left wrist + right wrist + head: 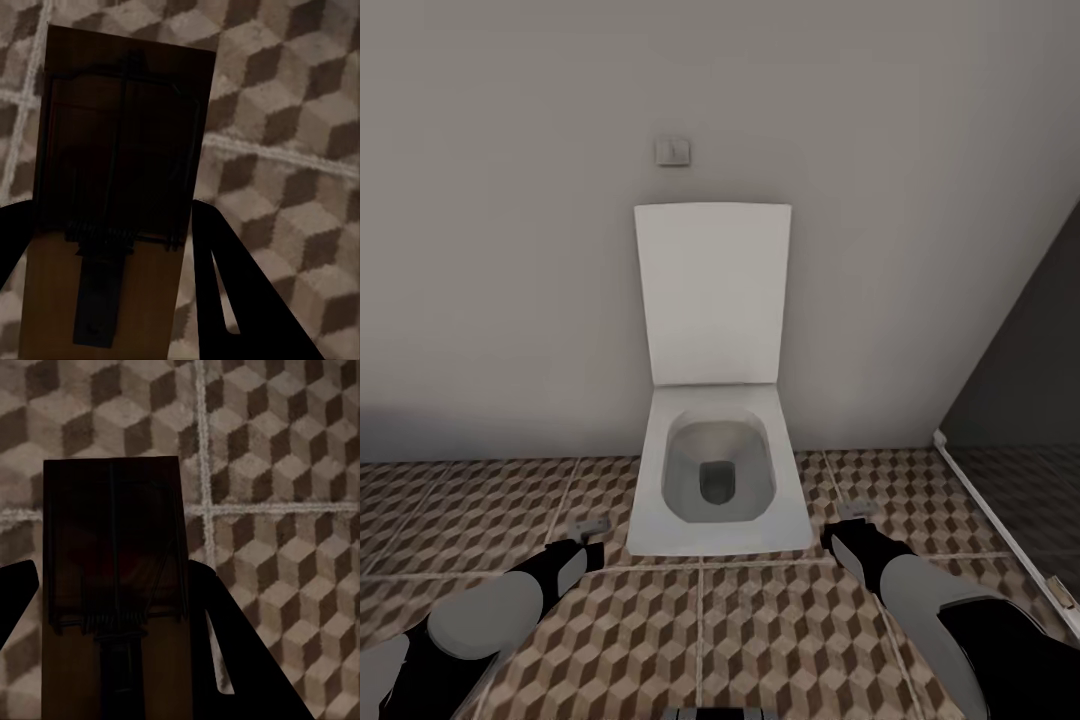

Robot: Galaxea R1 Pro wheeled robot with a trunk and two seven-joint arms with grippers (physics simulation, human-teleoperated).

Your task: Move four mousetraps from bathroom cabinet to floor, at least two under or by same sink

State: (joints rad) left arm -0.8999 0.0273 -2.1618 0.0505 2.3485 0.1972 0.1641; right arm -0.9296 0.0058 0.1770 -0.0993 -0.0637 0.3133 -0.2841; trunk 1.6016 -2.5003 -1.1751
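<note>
The bathroom floor [780, 620] spreads across the near part of the head view, its square tiles printed with small brown, beige and white cubes and split by pale grout lines. A plain grey wall [510, 250] rises at the far side. Against it stands a white toilet [715, 490] with its lid raised, and a small square plate [673, 150] sits on the wall above it. A dark panel [1020, 400] with a pale lower edge closes off the right.

In the left wrist view a mousetrap [120, 187], a flat wooden rectangle with dark wire and spring, sits between the two dark fingers [232, 292] of the left gripper [588, 527], which are closed against its long edges, with the tiles behind it. In the right wrist view a second mousetrap [112, 577] sits the same way between the fingers [240, 660] of the right gripper [857, 512], clamped on both sides above a grout crossing.

Both arms reach forward and down from the near corners of the head view, the left one ending near the toilet's left corner, the right one near its right corner.
</note>
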